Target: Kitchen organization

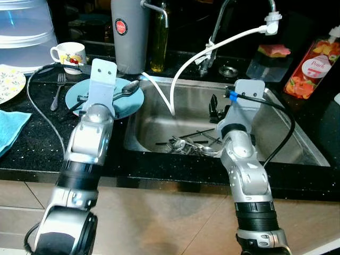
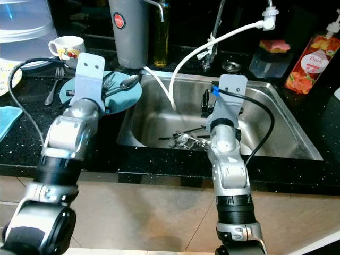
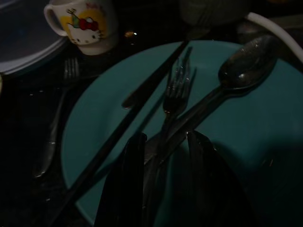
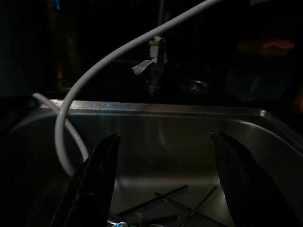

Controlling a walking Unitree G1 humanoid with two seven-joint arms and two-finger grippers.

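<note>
A teal plate (image 1: pixel 134 104) lies on the black counter left of the sink. On it rest a fork (image 3: pixel 177 90), a large spoon (image 3: pixel 246 68) and a long dark stick (image 3: pixel 142 101). My left gripper (image 3: pixel 165 137) hovers low over the plate, open, its fingers either side of the fork's handle. A steel sink (image 1: pixel 300 135) holds a heap of cutlery (image 1: pixel 191 146) on its floor. My right gripper (image 4: pixel 163 137) hangs above the back of the sink, beyond that heap, wide open and holding nothing.
A white hose (image 1: pixel 212 45) curves from the tap into the sink. Another fork (image 1: pixel 57 91) and a cartoon mug (image 1: pixel 69 54) sit left of the plate. A grey jug (image 1: pixel 129 32), oil bottle (image 1: pixel 159 40), sponge tub (image 1: pixel 271 57) and red bottle (image 1: pixel 313 66) line the back.
</note>
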